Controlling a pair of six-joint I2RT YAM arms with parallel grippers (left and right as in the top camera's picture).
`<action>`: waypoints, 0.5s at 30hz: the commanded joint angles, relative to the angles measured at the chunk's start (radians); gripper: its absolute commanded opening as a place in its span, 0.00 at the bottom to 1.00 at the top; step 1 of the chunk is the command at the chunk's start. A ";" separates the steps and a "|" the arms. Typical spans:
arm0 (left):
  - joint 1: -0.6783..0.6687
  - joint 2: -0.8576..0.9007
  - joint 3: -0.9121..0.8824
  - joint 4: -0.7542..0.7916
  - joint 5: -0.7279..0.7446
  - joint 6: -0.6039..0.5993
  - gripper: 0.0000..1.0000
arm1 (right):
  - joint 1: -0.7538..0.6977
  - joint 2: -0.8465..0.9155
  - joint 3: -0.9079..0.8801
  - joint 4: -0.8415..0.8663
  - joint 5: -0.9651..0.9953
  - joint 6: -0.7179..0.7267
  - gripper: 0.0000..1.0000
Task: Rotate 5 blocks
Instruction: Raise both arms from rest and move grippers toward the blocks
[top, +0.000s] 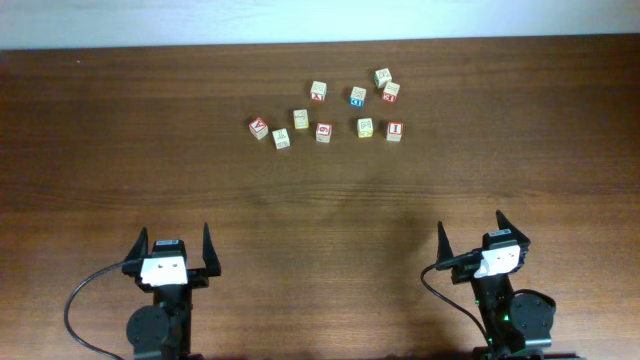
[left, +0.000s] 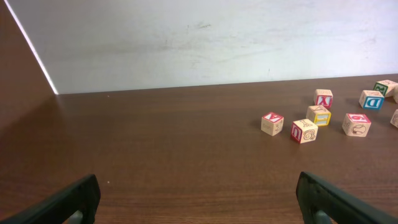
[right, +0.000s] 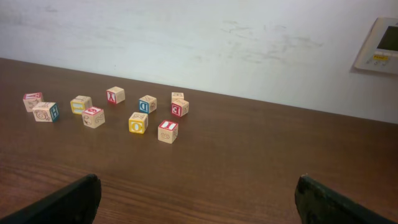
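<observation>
Small pale-wood cubes (top: 324, 131), sharp-edged, printed faces, scattered far centre on dark grained bench (top: 300, 215). Near edge: left pincer (top: 174, 238), right pincer (top: 470, 226), black tapered fingers spread, released, empty.

The right gripper (right: 196, 180) is standing wide open, its two dark fingers (right: 68, 202) showing at the near corners with nothing between them. Ten blocks (right: 93, 116) are lying on the brown table (right: 261, 162), far and towards the left. The I block (right: 167, 131) is sitting nearest, just right of a yellow block (right: 138, 122). The blue D block (right: 147, 103) is lying a little farther. A white wall (right: 186, 37) is rising behind, carrying a pale panel (right: 380, 45) at the right.
</observation>
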 joint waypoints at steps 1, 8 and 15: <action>0.003 -0.008 -0.008 0.002 0.014 0.016 0.99 | -0.006 -0.005 -0.007 -0.001 -0.009 -0.006 0.99; 0.003 -0.008 -0.008 0.002 0.015 0.016 0.99 | -0.006 -0.005 -0.007 -0.001 -0.009 -0.006 0.99; 0.003 -0.008 -0.007 0.014 0.063 0.016 0.99 | -0.006 -0.005 -0.007 0.040 -0.080 -0.006 0.99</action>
